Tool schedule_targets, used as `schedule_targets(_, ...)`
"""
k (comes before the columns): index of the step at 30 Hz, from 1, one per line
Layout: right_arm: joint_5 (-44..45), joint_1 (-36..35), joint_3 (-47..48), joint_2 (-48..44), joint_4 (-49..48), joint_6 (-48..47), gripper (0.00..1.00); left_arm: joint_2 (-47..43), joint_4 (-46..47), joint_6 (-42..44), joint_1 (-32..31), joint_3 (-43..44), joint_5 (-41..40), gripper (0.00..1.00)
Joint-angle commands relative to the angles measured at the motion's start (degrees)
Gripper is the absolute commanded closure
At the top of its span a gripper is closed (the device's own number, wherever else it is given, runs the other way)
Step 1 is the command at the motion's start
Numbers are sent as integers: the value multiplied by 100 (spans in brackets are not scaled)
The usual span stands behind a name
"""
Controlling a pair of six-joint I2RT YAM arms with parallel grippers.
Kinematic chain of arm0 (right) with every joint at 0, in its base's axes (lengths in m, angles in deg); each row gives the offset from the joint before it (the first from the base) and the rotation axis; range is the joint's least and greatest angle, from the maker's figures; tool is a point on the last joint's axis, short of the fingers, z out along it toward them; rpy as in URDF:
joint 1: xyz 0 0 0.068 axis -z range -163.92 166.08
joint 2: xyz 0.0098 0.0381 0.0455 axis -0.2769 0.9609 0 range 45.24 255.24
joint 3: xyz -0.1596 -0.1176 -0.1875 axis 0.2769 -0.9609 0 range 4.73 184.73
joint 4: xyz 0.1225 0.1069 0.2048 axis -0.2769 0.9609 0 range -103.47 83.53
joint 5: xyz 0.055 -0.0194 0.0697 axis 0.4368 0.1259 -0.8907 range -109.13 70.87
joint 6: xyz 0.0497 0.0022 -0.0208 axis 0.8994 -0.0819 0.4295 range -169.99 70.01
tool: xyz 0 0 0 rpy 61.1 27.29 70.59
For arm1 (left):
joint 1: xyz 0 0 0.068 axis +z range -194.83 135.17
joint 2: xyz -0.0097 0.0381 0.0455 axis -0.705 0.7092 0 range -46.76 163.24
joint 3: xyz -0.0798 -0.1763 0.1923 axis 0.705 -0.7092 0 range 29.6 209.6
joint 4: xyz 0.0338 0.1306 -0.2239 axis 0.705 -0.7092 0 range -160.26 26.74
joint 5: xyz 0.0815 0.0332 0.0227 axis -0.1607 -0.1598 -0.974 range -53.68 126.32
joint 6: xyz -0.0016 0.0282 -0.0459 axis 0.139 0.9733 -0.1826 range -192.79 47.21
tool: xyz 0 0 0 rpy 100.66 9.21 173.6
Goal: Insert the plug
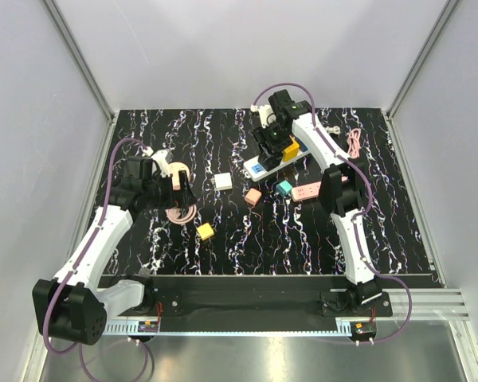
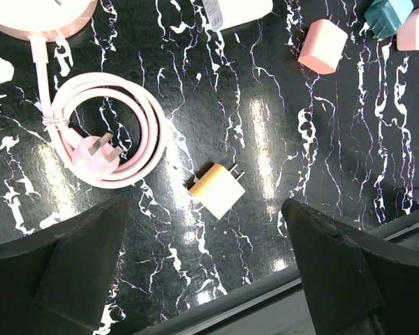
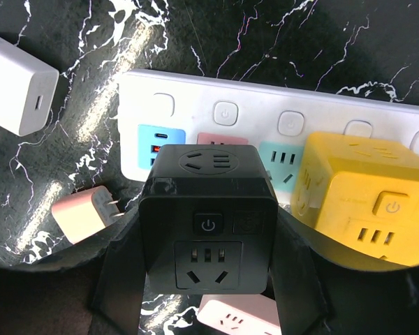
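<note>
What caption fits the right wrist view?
Right end effector holds black cube adapter at white power strip, beside yellow cube adapter.

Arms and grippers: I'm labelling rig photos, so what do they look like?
Both the left arm and right arm have white link shells and black joint housings, with a purple cable looping alongside each. The left gripper and right gripper are black, with broad matte wedge-shaped fingers. No markings show.

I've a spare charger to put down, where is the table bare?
Bare marble lies near the front edge, between the small yellow charger and the right arm, and at the back, left of the long white power strip. The middle is crowded around the pink square charger and teal plug.
</note>
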Motion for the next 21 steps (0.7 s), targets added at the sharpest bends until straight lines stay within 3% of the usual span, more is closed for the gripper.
schedule_targets(1, -111, 15, 299, 28, -83, -60, 100, -73, 175, 97, -17, 37, -126, 1)
schedule_targets(21, 82, 15, 344, 151, -259, 98, 100, -73, 175, 97, -35, 46, -38, 1)
